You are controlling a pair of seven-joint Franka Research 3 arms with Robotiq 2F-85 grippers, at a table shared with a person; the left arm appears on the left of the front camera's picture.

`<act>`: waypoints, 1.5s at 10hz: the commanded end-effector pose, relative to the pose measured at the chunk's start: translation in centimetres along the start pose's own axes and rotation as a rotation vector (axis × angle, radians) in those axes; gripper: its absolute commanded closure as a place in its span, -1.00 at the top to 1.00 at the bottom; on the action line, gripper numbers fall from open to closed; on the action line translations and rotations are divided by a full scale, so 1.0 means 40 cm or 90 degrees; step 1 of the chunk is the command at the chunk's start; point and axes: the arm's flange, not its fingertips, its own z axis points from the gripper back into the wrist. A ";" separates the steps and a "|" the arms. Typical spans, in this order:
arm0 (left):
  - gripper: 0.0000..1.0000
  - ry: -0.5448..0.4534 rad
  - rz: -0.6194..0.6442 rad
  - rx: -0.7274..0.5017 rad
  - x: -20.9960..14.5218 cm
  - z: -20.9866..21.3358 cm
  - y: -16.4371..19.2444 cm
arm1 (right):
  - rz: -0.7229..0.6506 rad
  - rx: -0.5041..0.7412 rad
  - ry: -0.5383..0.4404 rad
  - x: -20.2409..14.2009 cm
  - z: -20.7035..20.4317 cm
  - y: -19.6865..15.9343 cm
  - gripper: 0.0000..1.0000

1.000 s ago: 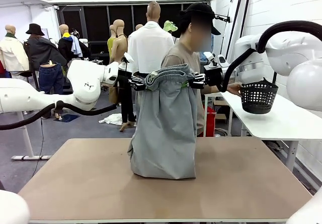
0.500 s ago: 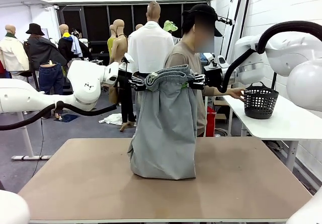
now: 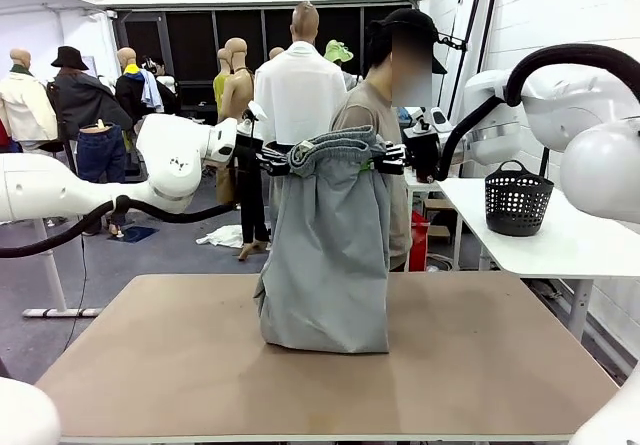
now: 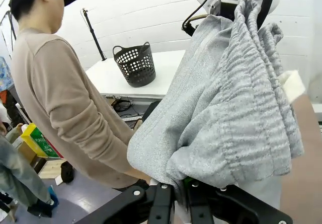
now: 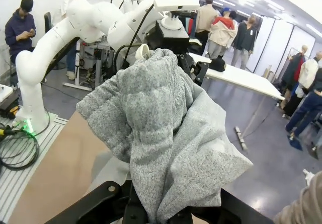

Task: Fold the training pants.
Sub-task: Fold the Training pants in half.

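Light grey jersey training pants (image 3: 328,255) hanging upright over the brown table (image 3: 480,365), lower edge smooth and nearly straight. Left gripper (image 3: 281,159) clamped tight on one end of the gathered waistband, right gripper (image 3: 385,159) clamped on the other, both high above the table. Person in a tan top (image 3: 362,110) standing just behind the fabric.

walls: white brick (image 3: 560,5) | floor: grey (image 3: 150,255) | side table: white (image 3: 560,245)
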 end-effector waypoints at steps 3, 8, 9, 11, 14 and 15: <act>-1.00 0.033 -0.062 0.058 0.077 -0.035 0.161 | 0.073 0.007 0.024 0.035 0.017 -0.184 -1.00; -1.00 0.020 -0.069 0.074 0.081 -0.068 0.227 | 0.189 0.003 0.077 0.068 0.013 -0.272 -1.00; -1.00 0.030 -0.064 0.076 0.067 -0.061 0.214 | 0.192 0.010 0.067 0.045 0.004 -0.259 -1.00; -1.00 0.037 -0.043 0.051 0.038 -0.054 0.165 | 0.171 0.030 0.046 0.001 -0.027 -0.209 -1.00; -1.00 0.031 0.015 -0.007 -0.004 -0.058 0.082 | 0.093 0.049 0.007 -0.022 -0.067 -0.117 -1.00; -1.00 0.030 0.041 -0.031 -0.019 -0.057 0.056 | 0.064 0.048 -0.002 -0.030 -0.077 -0.092 -1.00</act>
